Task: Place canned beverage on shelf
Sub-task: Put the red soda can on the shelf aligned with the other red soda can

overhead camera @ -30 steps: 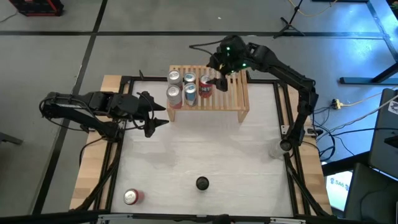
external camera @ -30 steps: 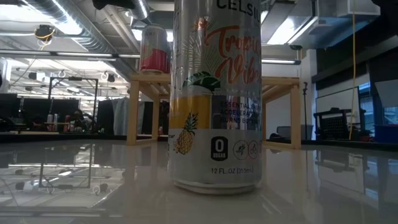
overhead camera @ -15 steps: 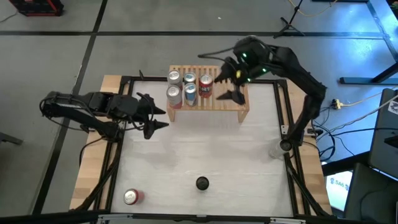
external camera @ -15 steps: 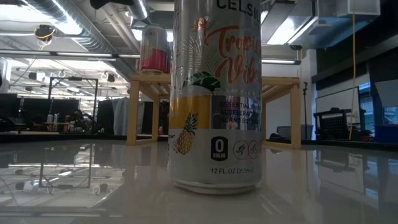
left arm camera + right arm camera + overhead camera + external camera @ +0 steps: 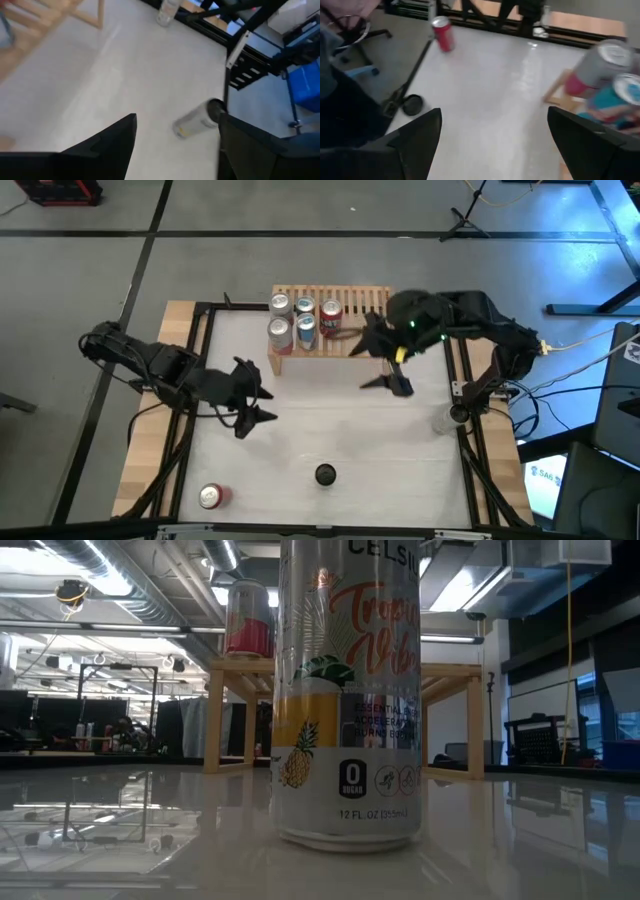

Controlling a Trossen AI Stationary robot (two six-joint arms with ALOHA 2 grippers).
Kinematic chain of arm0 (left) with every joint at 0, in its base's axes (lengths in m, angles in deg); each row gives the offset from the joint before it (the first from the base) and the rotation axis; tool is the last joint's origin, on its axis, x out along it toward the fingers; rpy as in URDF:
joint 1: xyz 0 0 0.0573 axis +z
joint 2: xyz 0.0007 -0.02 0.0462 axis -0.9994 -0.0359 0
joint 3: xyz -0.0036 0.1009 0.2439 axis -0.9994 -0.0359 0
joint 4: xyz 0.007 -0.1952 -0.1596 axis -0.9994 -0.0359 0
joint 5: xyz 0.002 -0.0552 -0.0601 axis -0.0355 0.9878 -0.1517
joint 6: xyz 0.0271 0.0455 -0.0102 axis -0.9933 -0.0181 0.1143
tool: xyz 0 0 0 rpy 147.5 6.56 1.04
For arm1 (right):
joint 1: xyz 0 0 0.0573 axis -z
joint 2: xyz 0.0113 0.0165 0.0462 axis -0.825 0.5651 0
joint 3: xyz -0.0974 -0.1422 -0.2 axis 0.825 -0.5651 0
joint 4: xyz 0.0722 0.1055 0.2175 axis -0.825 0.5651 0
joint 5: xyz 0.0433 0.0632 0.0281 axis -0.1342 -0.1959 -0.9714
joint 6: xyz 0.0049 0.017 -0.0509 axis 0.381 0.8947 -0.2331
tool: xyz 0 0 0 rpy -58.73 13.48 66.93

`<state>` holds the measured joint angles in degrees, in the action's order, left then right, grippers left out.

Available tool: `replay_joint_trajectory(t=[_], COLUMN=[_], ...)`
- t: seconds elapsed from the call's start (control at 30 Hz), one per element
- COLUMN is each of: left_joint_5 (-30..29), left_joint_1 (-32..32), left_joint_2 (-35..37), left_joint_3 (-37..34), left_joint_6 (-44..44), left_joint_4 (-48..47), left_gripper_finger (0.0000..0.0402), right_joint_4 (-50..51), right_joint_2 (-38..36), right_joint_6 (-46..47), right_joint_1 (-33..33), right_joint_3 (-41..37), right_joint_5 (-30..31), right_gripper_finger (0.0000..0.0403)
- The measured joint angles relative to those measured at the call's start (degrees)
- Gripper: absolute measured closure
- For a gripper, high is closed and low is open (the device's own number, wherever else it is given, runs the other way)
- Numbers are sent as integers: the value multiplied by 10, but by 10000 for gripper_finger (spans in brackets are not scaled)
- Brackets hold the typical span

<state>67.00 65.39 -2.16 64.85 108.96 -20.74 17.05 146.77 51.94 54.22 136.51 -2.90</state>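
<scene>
The light-wood slatted shelf (image 5: 345,330) stands at the table's far side with several cans on its top, among them a red one (image 5: 331,316). A silver can with a black top (image 5: 325,474) stands on its base near the front edge and fills the low view (image 5: 348,690). A red can (image 5: 211,496) stands at the near left. My left gripper (image 5: 268,405) is open and empty over the table's left middle, and the silver can shows ahead of it (image 5: 197,120). My right gripper (image 5: 360,368) is open and empty just in front of the shelf's right part.
A small clear bottle (image 5: 443,420) stands at the table's right edge. A black frame (image 5: 200,310) runs around the white tabletop. Bare tabletop lies between the shelf and the two front cans. The low view shows the shelf's legs (image 5: 215,720) behind the silver can.
My right gripper has drawn back from the red can on the shelf, going toward the table's right and near edges and rising in front of the shelf. My left gripper has gone toward the near edge and a little right, toward the silver can. No can has moved.
</scene>
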Motion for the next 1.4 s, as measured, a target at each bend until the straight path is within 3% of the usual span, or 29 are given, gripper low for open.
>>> replay_joint_trajectory(t=[0.17,0.3,0.47,0.73,0.9,1.23,1.4], left_joint_5=[-4,37,40,7,72,170,178], left_joint_1=[-66,-110,-182,-206,-180,-122,-112], left_joint_2=[-49,-68,-95,-141,-160,-184,-187], left_joint_3=[54,60,60,60,60,60,60], left_joint_6=[97,239,353,370,371,362,369], left_joint_4=[-30,-31,-30,-7,-36,-81,-77], left_gripper_finger=[131,131,131,131,126,14,13], right_joint_4=[36,63,65,80,105,111,116], right_joint_2=[-2,-9,-10,-13,-15,-17,-18], right_joint_6=[32,64,89,121,151,172,172], right_joint_1=[-73,-136,-216,-289,-307,-329,-327], right_joint_3=[-5,-4,-5,-5,-5,-5,-5], right_joint_5=[0,3,74,166,179,220,224], right_gripper_finger=[52,52,52,52,52,52,52])
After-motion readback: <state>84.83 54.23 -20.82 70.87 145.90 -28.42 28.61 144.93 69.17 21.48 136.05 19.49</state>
